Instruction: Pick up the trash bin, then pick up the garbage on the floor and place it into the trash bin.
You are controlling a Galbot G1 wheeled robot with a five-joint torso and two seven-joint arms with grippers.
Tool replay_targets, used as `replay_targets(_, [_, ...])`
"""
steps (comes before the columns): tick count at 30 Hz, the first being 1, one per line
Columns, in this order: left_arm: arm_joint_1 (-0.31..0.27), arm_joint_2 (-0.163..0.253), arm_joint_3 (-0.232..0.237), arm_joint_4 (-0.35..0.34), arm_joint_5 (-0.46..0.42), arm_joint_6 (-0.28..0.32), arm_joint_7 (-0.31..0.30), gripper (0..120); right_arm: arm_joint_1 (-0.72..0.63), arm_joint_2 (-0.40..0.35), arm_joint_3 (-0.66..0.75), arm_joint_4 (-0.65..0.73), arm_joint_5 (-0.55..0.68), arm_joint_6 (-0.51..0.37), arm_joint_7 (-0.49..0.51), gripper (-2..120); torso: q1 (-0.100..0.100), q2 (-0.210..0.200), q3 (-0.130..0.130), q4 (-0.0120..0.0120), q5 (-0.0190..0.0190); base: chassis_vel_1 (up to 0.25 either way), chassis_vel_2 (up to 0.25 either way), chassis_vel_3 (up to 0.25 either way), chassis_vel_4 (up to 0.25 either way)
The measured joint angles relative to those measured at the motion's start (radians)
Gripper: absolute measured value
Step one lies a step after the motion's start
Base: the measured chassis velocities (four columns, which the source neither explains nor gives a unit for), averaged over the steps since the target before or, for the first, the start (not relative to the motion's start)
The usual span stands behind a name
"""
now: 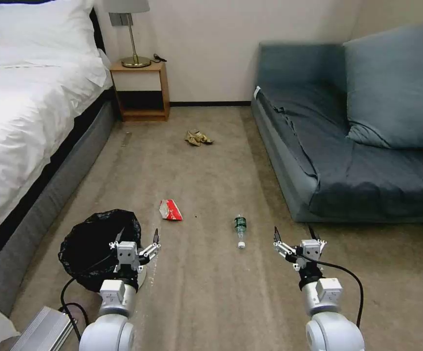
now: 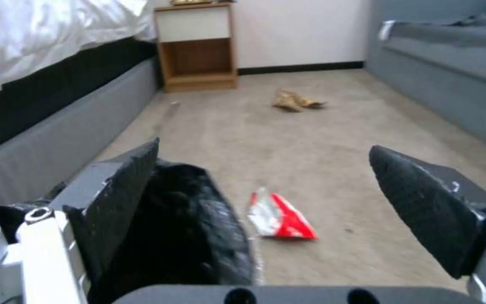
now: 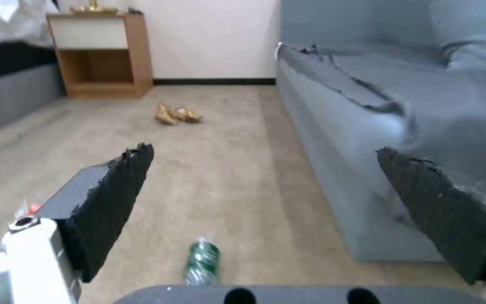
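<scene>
Head view | left tool [image 1: 138,241] wide over trash bin [image 1: 94,243] | right tool [image 1: 295,237] wide near bottle [image 1: 240,229]

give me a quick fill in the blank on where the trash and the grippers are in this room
1. The trash bin stands on the carpet, lined with a ____ bag.
2. The left gripper hovers at the bin's rim with its fingers ____.
3. The bottle lies on the floor with a ____ label, just ahead of the open right gripper.
4. The gold wrappers lie nearest the wooden ____.

Missing words: black; open; green; nightstand
</scene>
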Motion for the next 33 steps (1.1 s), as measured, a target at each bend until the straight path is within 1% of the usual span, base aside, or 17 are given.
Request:
replay_targets(2, [-0.018, 0.003, -0.003, 0.019, -0.002, -0.002, -0.005, 100, 0.019, 0.0, -0.003, -0.017, 0.014, 0.002, 0.0, 100, 0.0, 0.0, 0.0, 0.0, 0.0, 0.0, 0.0, 0.0, 0.0])
replay_targets(3, [-0.068, 0.011, -0.013, 0.07, -0.008, -0.007, -0.021, 100, 0.072, -0.001, -0.01, -0.062, 0.054, 0.008, -0.001, 100, 0.0, 0.0, 0.0, -0.0001, 0.0, 0.0, 0.0, 0.0, 0.0])
replay_targets(4, [-0.068, 0.011, -0.013, 0.07, -0.008, -0.007, -0.021, 100, 0.072, -0.001, -0.01, -0.062, 0.054, 0.008, -0.001, 100, 0.0, 0.0, 0.0, -0.0001, 0.0, 0.0, 0.0, 0.0, 0.0])
replay_targets(7, [-0.162, 0.025, -0.03, 0.169, -0.02, -0.017, -0.051, 100, 0.176, -0.003, -0.025, -0.152, 0.132, 0.02, -0.002, 100, 0.0, 0.0, 0.0, 0.0, 0.0, 0.0, 0.0, 0.0, 0.0])
replay_targets(10, [-0.197, 0.03, -0.037, 0.206, -0.024, -0.02, -0.062, 100, 0.215, -0.003, -0.03, -0.185, 0.161, 0.024, -0.003, 100, 0.0, 0.0, 0.0, 0.0, 0.0, 0.0, 0.0, 0.0, 0.0])
replay_targets(12, [-0.297, 0.046, -0.056, 0.309, -0.037, -0.03, -0.092, 100, 0.324, -0.005, -0.045, -0.279, 0.243, 0.036, -0.005, 100, 0.0, 0.0, 0.0, 0.0, -0.0001, 0.0, 0.0, 0.0, 0.0])
replay_targets(14, [-0.312, 0.048, -0.058, 0.324, -0.038, -0.032, -0.097, 100, 0.344, -0.006, -0.048, -0.296, 0.257, 0.038, -0.005, 100, 0.0, 0.0, 0.0, 0.0, 0.0, 0.0, 0.0, 0.0, 0.0])
replay_targets(15, [-0.355, 0.055, -0.066, 0.37, -0.044, -0.036, -0.11, 100, 0.388, -0.007, -0.054, -0.334, 0.29, 0.043, -0.006, 100, 0.0, 0.0, 0.0, 0.0001, -0.0001, 0.0, 0.0, 0.0, 0.0])
replay_targets(16, [-0.355, 0.055, -0.066, 0.37, -0.044, -0.036, -0.11, 100, 0.388, -0.007, -0.054, -0.334, 0.29, 0.043, -0.006, 100, 0.0, 0.0, 0.0, 0.0001, -0.0001, 0.0, 0.0, 0.0, 0.0])
replay_targets(18, [-0.408, 0.063, -0.077, 0.423, -0.051, -0.04, -0.127, 100, 0.421, -0.007, -0.059, -0.361, 0.314, 0.047, -0.007, 100, 0.0, 0.0, 0.0, 0.0001, -0.0002, 0.0, 0.0, 0.0, 0.0])
replay_targets(21, [-0.413, 0.086, -0.077, 0.403, -0.07, -0.03, -0.132, 100, 0.426, -0.007, -0.06, -0.367, 0.319, 0.048, -0.007, 100, 0.0, 0.0, 0.0, -0.0006, -0.0003, 0.0, 0.0, 0.0, 0.0])
replay_targets(24, [-0.363, 0.175, -0.089, 0.277, -0.139, 0.022, -0.159, 100, 0.426, -0.011, -0.06, -0.367, 0.324, 0.048, -0.007, 100, 0.0, 0.0, 0.0, 0.0003, 0.0006, 0.0, 0.0, 0.0, 0.0])
replay_targets(25, [-0.363, 0.175, -0.089, 0.277, -0.139, 0.022, -0.159, 100, 0.426, -0.011, -0.06, -0.367, 0.324, 0.048, -0.007, 100, 0.0, 0.0, 0.0, 0.0003, 0.0006, 0.0, 0.0, 0.0, 0.0])
replay_targets(26, [-0.34, 0.215, -0.092, 0.222, -0.17, 0.047, -0.17, 100, 0.423, -0.023, -0.06, -0.362, 0.332, 0.045, -0.007, 100, 0.0, 0.0, 0.0, 0.0007, 0.0, 0.0, 0.0, 0.0, 0.0])
replay_targets(27, [-0.335, 0.232, -0.097, 0.203, -0.173, 0.048, -0.173, 100, 0.422, -0.03, -0.057, -0.361, 0.336, 0.045, -0.005, 100, 0.0, 0.0, 0.0, 0.0005, 0.0006, 0.0, 0.0, 0.0, 0.0])
replay_targets(31, [-0.31, 0.258, -0.103, 0.159, -0.197, 0.066, -0.179, 100, 0.418, -0.046, -0.059, -0.356, 0.347, 0.042, -0.006, 100, 0.0, 0.0, 0.0, -0.0003, -0.001, 0.0, 0.0, 0.0, 0.0])
replay_targets(33, [-0.272, 0.29, -0.12, 0.093, -0.224, 0.088, -0.19, 100, 0.386, -0.098, -0.052, -0.308, 0.373, 0.021, -0.002, 100, 0.0, 0.0, 0.0, 0.0001, 0.0009, 0.0, 0.0, 0.0, 0.0])
